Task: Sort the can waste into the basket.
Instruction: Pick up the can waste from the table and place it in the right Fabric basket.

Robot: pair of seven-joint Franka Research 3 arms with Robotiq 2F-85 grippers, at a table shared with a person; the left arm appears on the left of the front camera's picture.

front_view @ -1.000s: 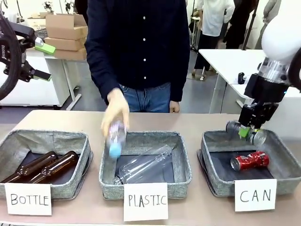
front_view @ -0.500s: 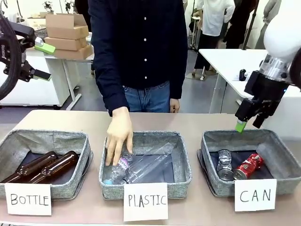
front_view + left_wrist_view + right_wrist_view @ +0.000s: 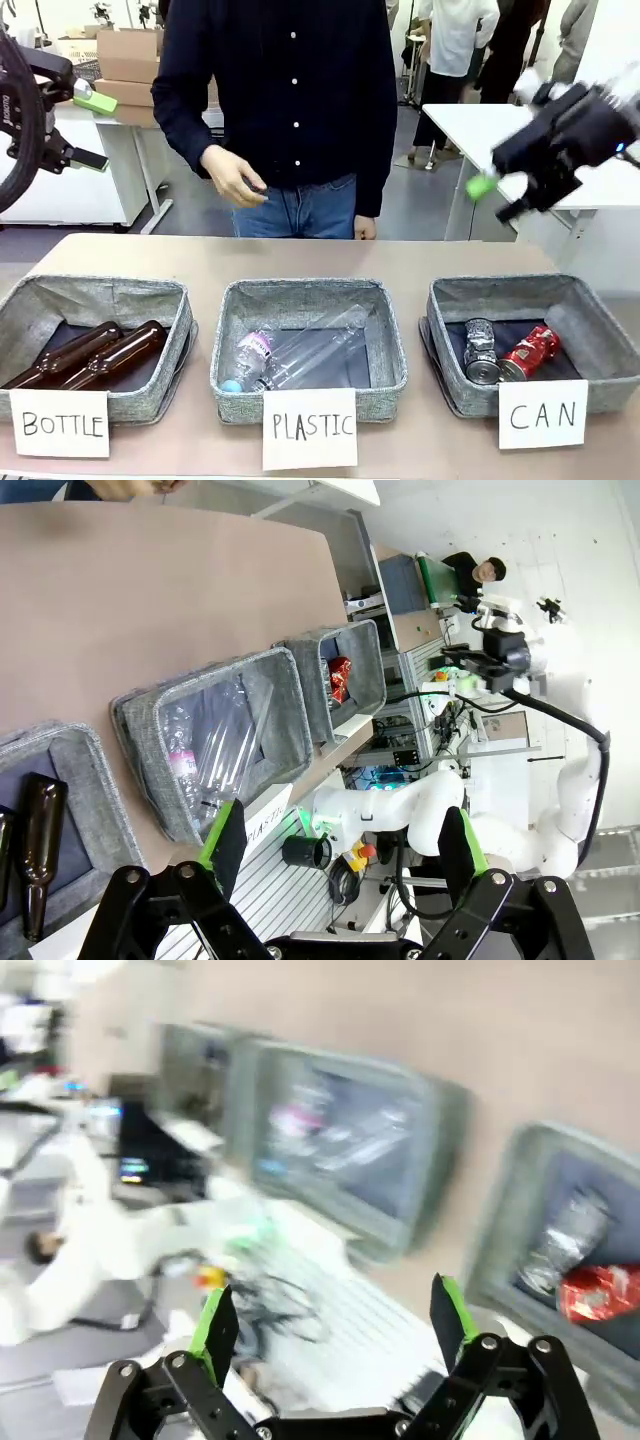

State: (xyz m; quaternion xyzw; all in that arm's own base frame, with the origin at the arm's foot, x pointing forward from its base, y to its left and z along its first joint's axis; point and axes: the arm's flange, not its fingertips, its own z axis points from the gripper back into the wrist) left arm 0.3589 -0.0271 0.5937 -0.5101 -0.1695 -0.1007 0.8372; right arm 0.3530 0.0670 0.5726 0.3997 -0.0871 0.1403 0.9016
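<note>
The red can [image 3: 530, 350] and the dark can [image 3: 480, 352] with silver ends lie side by side inside the grey basket [image 3: 500, 287] behind the sign CAN [image 3: 543, 414]. My right gripper [image 3: 502, 196] hangs blurred high above that basket, open and holding nothing. Its wrist view looks down past the open gripper [image 3: 335, 1320] at the red can [image 3: 600, 1293], the dark can [image 3: 560, 1240] and the basket [image 3: 520, 1185]. My left gripper [image 3: 92, 130] is raised at the far left, open and holding nothing. The left wrist view has the open gripper [image 3: 340, 835] and the red can [image 3: 340, 678].
The middle basket [image 3: 310, 292], signed PLASTIC, holds clear bottles [image 3: 300, 355]. The left basket [image 3: 100, 292], signed BOTTLE, holds two brown bottles [image 3: 100, 352]. A person stands at the far side with one hand [image 3: 235, 180] at waist height.
My right gripper let go of the dark can, which now lies beside the red one, then rose and swung up. The person dropped a plastic bottle into the middle basket and withdrew the hand.
</note>
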